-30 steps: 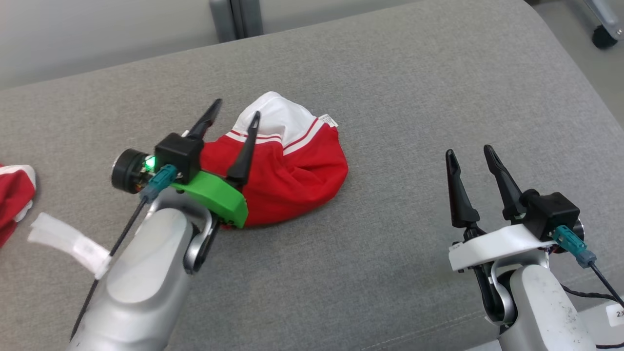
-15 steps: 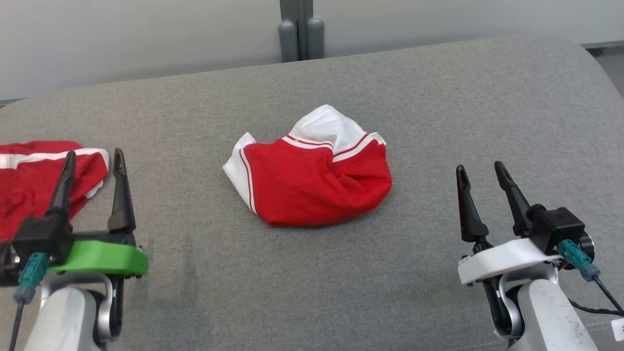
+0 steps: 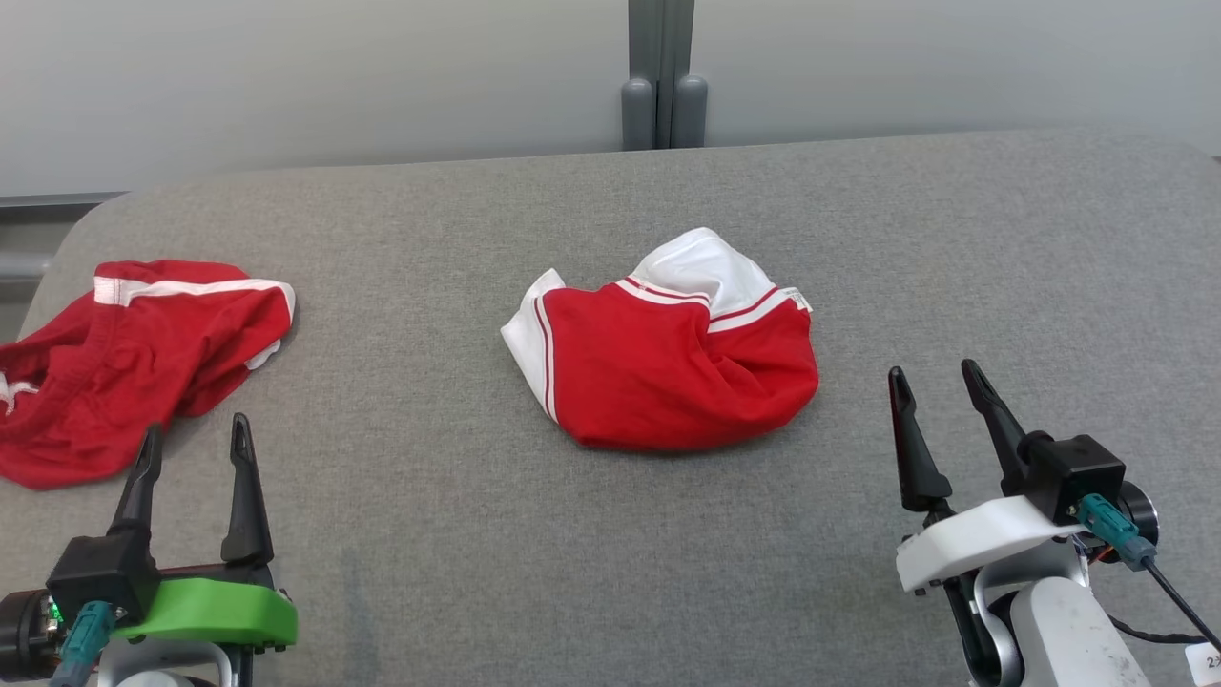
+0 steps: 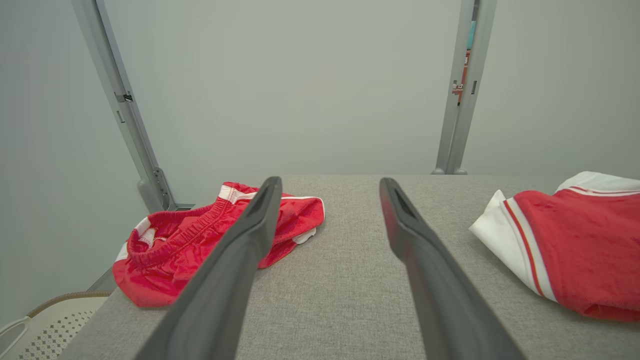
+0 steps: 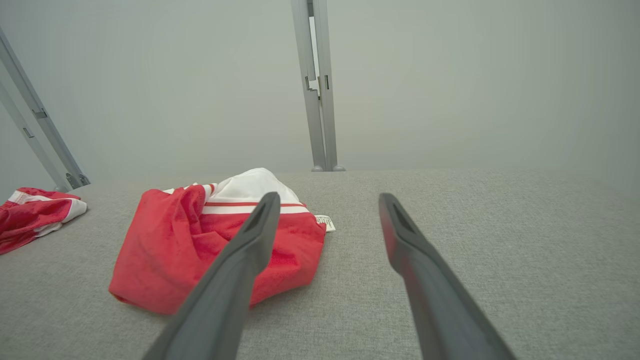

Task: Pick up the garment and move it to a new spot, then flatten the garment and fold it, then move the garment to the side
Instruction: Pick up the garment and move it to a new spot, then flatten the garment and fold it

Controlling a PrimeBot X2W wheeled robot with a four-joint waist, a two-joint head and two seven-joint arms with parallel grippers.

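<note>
Grey fabric-covered surface (image 3: pixel 429 534), pale wall behind it. A grey upright post (image 3: pixel 663 72) stands at the far edge, about centre.

Mid-surface: garment (image 3: pixel 668 382), red with white panels and thin stripes, crumpled into a loose mound. The white part is bunched at its far side, and a white strip runs down its left edge. A small white label (image 3: pixel 799 302) sticks out at its far right corner. It lies free of both grippers.

Near left: left gripper (image 3: pixel 196 429) on a green mount (image 3: pixel 210 611), fingers pointing toward the far side. Jaws spread wide and empty. The garment lies to its right and farther off, well apart.

Near right: right gripper (image 3: pixel 933 372) on a white mount (image 3: pixel 973 549), fingers pointing far and slightly left. Jaws likewise wide, holding nothing. The garment lies to its left, near but clear of the fingertips.

Far left edge of the surface: second red garment (image 3: pixel 134 363), a rumpled heap with a white band along its far side. The left wrist view shows a gathered elastic waistband. It lies just beyond the left gripper's fingertips, apart from them as far as the head view shows.

Left wrist view, lower left, below the surface's edge: a pale perforated rim (image 4: pixel 40 320), possibly a basket. Too little of it is in frame to be sure.
</note>
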